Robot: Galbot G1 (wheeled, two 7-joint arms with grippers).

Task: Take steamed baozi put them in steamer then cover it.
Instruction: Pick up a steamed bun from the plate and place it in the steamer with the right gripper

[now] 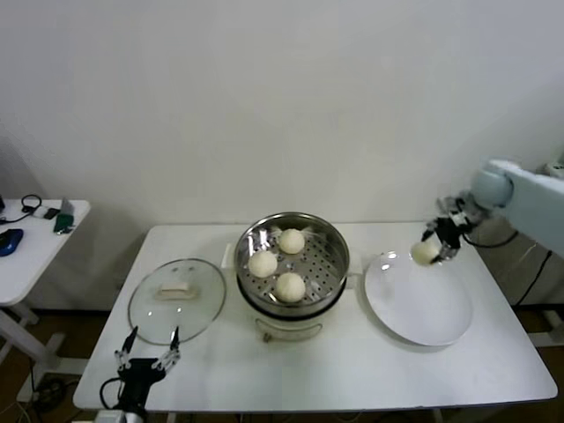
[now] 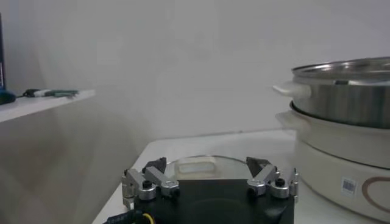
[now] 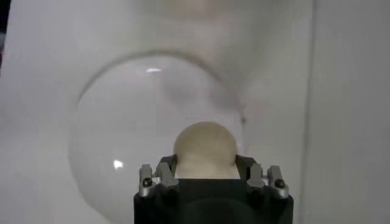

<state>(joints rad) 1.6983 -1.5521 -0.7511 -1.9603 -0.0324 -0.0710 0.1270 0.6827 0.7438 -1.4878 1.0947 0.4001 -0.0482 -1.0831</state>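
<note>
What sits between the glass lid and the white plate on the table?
The steamer on its cream base, holding three baozi, stands between the lid and the plate, as the head view shows.

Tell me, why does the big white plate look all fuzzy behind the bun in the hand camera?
In the right wrist view the right gripper and its baozi sit close and fairly clear, while the plate beyond is soft, with small bright glints of light; in the head view the plate looks plainer.
</note>
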